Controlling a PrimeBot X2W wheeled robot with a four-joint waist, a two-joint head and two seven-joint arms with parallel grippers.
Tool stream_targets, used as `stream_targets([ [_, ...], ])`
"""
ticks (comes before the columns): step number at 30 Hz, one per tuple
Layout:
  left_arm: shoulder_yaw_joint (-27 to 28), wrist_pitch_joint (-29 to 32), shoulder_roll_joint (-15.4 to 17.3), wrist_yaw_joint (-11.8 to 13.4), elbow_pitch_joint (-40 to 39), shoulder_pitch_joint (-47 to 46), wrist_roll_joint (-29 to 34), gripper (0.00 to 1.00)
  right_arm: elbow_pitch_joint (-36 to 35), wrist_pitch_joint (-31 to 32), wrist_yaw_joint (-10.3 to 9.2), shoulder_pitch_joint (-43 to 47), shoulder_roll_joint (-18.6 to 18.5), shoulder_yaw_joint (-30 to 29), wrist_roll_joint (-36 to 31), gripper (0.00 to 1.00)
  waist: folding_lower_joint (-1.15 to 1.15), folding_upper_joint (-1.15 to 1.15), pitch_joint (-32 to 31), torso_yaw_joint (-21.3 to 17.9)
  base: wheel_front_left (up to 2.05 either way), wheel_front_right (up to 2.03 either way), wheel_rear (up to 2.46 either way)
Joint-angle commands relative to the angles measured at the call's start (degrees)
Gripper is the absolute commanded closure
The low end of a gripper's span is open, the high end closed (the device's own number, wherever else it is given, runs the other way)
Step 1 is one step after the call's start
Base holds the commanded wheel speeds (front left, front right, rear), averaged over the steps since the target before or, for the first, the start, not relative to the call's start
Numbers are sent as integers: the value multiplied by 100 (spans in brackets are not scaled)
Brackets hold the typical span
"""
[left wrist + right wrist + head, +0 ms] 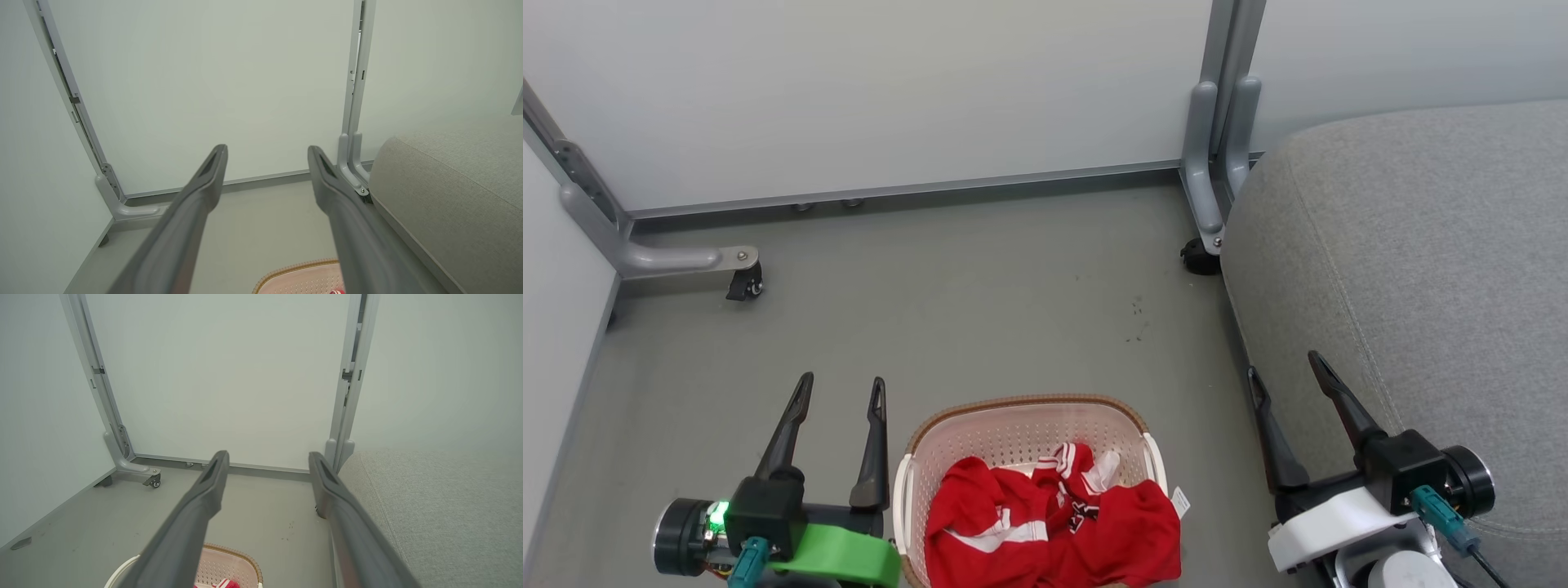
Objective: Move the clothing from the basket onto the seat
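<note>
Centrally, clothing (1054,527) in basket (1023,402), left gripper (842,380), right gripper (1282,364) flanking

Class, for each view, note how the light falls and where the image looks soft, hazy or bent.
Head view: even, soft light, sharp throughout, with the clothing crisp in the basket. Left wrist view: the left gripper looks soft close to the lens; panel posts lean outward. Right wrist view: pale haze washes out the seat at the right.
</note>
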Motion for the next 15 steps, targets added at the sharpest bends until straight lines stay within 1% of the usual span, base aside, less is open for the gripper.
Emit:
stream_targets([
  [1, 10, -50, 4, -20, -22, 53, 123, 0, -25, -50, 2, 86, -18, 15, -114, 0, 0, 0, -8, 1, 0, 0, 0],
  [15, 27, -53, -7, -52, 24, 82, 155, 0, -15, -55, 1, 115, -17, 1, -48, 0, 0, 0, -22, -43, 0, 0, 0],
])
